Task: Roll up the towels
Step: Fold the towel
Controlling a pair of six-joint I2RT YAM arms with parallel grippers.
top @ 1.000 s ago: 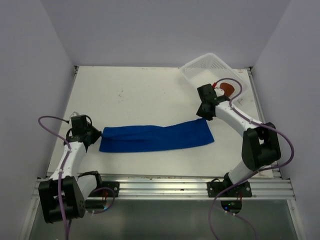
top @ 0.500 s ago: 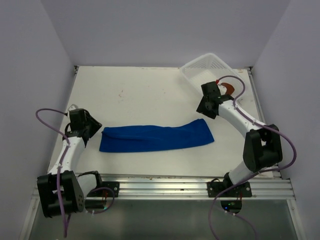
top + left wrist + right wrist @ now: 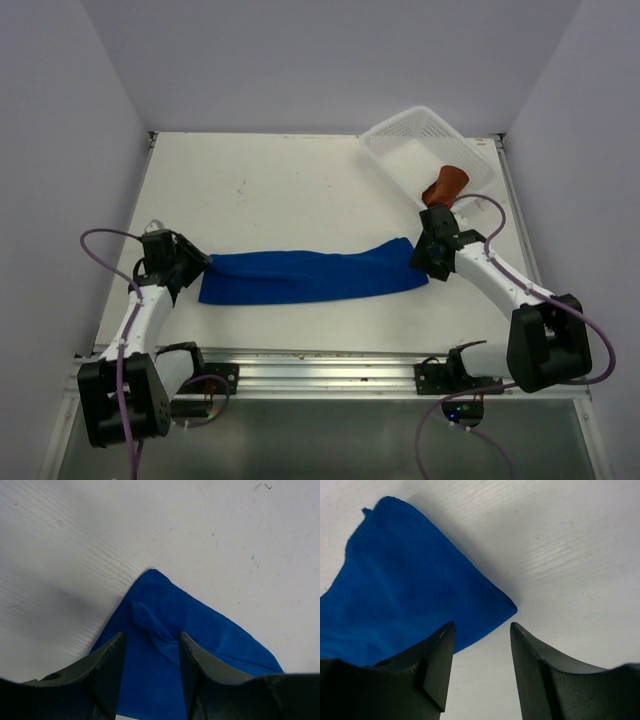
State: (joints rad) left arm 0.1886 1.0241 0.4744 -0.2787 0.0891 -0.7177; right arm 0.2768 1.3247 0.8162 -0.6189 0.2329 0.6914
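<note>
The blue towel [image 3: 310,277] lies as a flat strip on the counter [image 3: 280,190], reaching from the left end effector [image 3: 151,642], spread over one corner, to the right end effector [image 3: 481,630], spread at the other. The rust-brown towel [image 3: 444,184] sits beyond the right one, at the rim of the basket [image 3: 400,140].

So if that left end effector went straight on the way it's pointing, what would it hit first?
Most likely the blue towel: its corner lies right between the left end effector's open fingers. Past it is only white table. How high it hovers is unclear.
</note>
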